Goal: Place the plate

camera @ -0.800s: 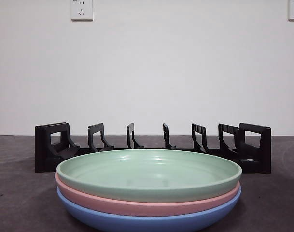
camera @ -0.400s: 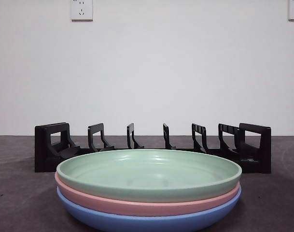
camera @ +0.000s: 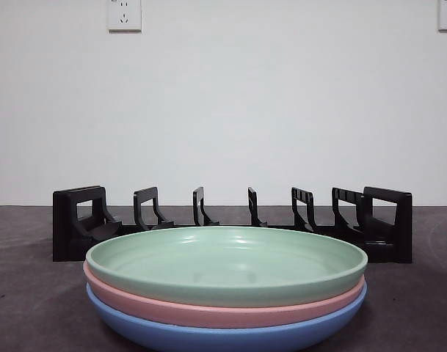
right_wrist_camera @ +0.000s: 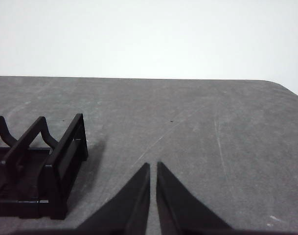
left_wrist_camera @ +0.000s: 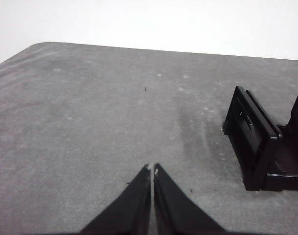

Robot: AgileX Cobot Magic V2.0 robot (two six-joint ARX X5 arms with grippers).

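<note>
Three plates lie stacked at the table's front: a green plate (camera: 227, 262) on top, a pink plate (camera: 208, 309) under it and a blue plate (camera: 223, 334) at the bottom. Behind them stands a black slotted plate rack (camera: 230, 220), with no plate in its slots. My left gripper (left_wrist_camera: 152, 169) is shut and hovers over bare table beside one end of the rack (left_wrist_camera: 256, 142). My right gripper (right_wrist_camera: 153, 165) is shut too, over bare table beside the rack's other end (right_wrist_camera: 56, 171). Neither gripper shows in the front view.
The grey table (camera: 32, 293) runs back to a white wall with two power sockets (camera: 124, 15). The table's rounded far corners show in both wrist views.
</note>
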